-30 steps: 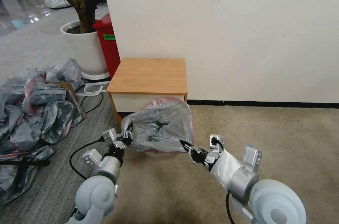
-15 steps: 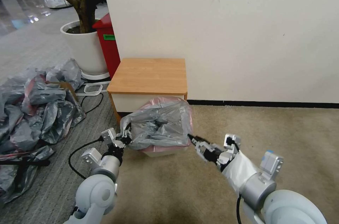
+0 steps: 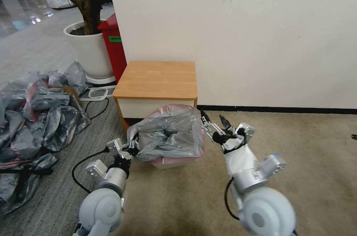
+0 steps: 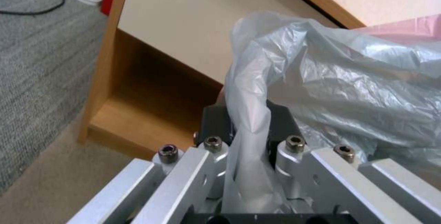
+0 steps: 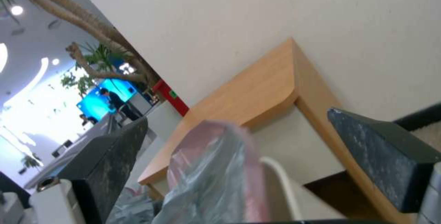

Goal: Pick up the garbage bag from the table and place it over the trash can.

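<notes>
Two grippers are down by the trash can [image 3: 174, 162], which stands on the beige carpet right in front of the table [image 3: 158, 80]. The garbage bag [image 3: 169, 133] lies over the top of the trash can, grey and crinkly, with its pink rim showing at the back and along the front. Just a bit of the cream bin peeks out under the bag at the front.

The left gripper [image 3: 131, 149] is at the bag's left front corner. Its fingers are squeezed together on a bunch of the grey plastic. In the left wrist view the plastic [image 4: 257, 113] runs straight down between the two black pads [image 4: 216, 120], and the table's open shelf gap is close behind.

The right gripper [image 3: 214, 120] is at the bag's right back corner, close to the front right corner of the table. Its two black fingers stand apart and hold nothing. One finger tip is right next to the bag's edge. In the right wrist view the pink rim of the bag [image 5: 220, 162] and the white rim of the bin [image 5: 282, 182] sit between the two spread fingers [image 5: 381, 155], with the table's corner just past them.

The tabletop is bare light wood. Off to the left, on the grey floor, lies a big heap of grey and pink bags [image 3: 33, 117]. A white plant pot [image 3: 87, 50] and a red bin [image 3: 113, 46] stand behind the table's left side, by the wall.
</notes>
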{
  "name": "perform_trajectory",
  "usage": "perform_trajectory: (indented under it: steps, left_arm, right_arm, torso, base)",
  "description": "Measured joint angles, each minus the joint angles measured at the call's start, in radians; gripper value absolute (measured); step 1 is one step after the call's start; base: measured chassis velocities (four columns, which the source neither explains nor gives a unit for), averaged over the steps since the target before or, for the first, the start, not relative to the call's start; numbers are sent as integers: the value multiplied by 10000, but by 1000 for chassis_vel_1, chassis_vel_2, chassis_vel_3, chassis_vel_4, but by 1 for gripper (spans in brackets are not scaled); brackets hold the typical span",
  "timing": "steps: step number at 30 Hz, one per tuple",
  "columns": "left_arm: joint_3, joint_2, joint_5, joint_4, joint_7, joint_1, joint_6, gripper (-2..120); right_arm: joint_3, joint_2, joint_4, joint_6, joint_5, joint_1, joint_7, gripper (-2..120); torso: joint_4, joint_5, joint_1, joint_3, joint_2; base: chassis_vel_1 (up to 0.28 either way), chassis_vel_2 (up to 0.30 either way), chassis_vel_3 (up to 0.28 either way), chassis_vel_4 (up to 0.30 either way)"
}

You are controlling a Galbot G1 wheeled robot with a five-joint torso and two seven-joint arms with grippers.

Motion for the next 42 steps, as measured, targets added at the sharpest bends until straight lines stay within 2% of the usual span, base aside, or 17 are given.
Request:
perform_trajectory:
  steps: [3,13,17,18,22,23,27,29,31,33,36,42]
  left_arm:
    - [26,-25,108,27,-2,-95,-36,9]
    - [118,-108,157,16,3,-125,-80,9]
    - [134,-110,162,16,27,-160,-83,9]
    - [134,-110,162,16,27,-160,-83,9]
    - [150,-110,151,16,35,-206,-84,9]
    - [150,-110,151,16,35,-206,-84,9]
    - [150,-134,127,18,66,-186,-84,9]
    - [150,-137,124,21,70,-176,-83,9]
    - [151,-146,123,26,81,-136,-76,9]
    - [157,-147,122,26,96,-117,-70,9]
    - [193,-141,125,12,294,-3,-35,9]
    - [224,-156,140,-24,409,110,1,9]
  right_arm:
    - [-353,695,-271,75,-225,-29,242,100]
    - [-534,1014,-680,163,-317,100,771,99]
    - [-547,949,-811,235,-290,154,831,86]
    - [-547,949,-811,235,-290,154,831,86]
    - [-484,865,-911,357,-264,196,827,69]
    - [-484,865,-911,357,-264,196,827,69]
    - [-415,759,-977,424,-220,237,797,48]
    - [-406,755,-983,437,-218,239,796,45]
    - [-405,739,-995,473,-218,232,701,36]
    - [-406,728,-996,478,-219,224,624,32]
    - [-390,666,-998,506,-219,233,326,17]
    - [-278,518,-1038,563,-138,339,163,0]
  torso:
    - [0,-1,0,0,0]
    - [0,1,0,0,0]
    - [0,1,0,0,0]
    - [0,1,0,0,0]
    - [0,1,0,0,1]
    - [0,1,0,0,1]
    - [0,1,0,0,0]
    - [0,1,-1,0,0]
    - [0,1,0,0,0]
    - [0,1,0,0,0]
    - [0,2,0,1,0]
    - [0,2,0,0,0]
  base:
    - [0,0,0,0]
    - [0,0,0,0]
    - [0,0,0,0]
    - [0,0,0,0]
    - [0,0,0,0]
    - [0,0,0,0]
    - [0,0,0,0]
    - [0,0,0,0]
    - [0,0,0,0]
    - [0,0,0,0]
    - [0,0,0,0]
    - [0,0,0,0]
